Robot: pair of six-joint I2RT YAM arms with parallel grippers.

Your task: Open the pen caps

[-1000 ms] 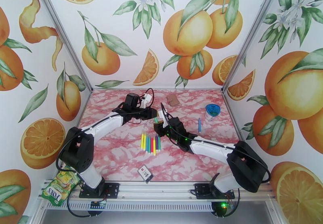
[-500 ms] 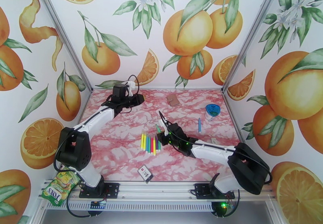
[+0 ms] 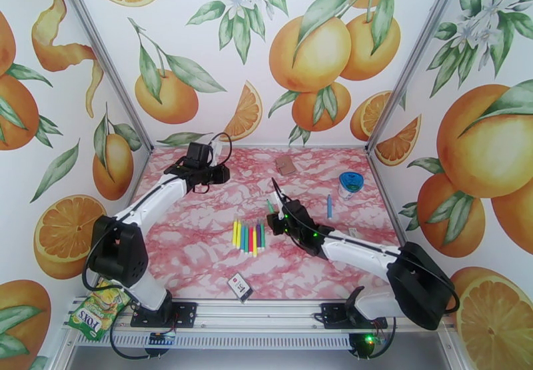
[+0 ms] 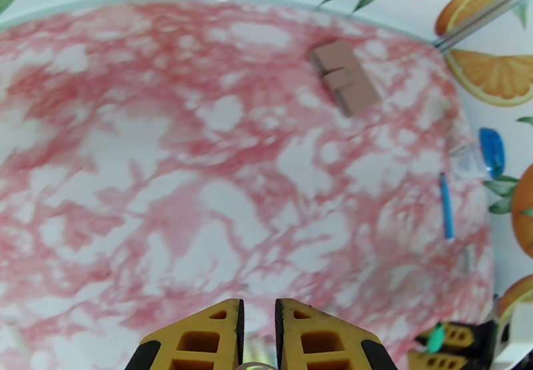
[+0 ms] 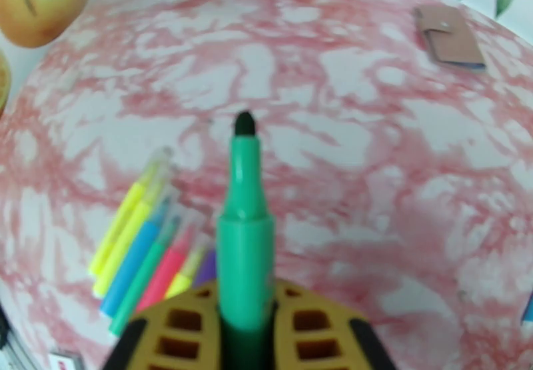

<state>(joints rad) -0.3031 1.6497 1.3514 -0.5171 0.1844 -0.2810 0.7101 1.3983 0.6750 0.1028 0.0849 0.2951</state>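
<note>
**Green pen (image 5: 245,231), tip bared, clamped in right hand (image 5: 245,291); left hand (image 4: 258,308) closed.**
Other pens (image 3: 248,237) are likely light, stiff and slick: grip mid-barrel, pull the capped end.

Orange-and-leaf printed walls (image 3: 300,45), metal corner posts (image 3: 100,51), pink-and-white marbled tabletop (image 3: 200,251)

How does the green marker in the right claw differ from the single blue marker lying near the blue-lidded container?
The green marker is clamped in the right claw, above the table; the blue marker lies flat on it, untouched. The green marker's dark tip is bare, cap off; whether the blue marker is capped is too small to tell. Both are thin markers.
</note>
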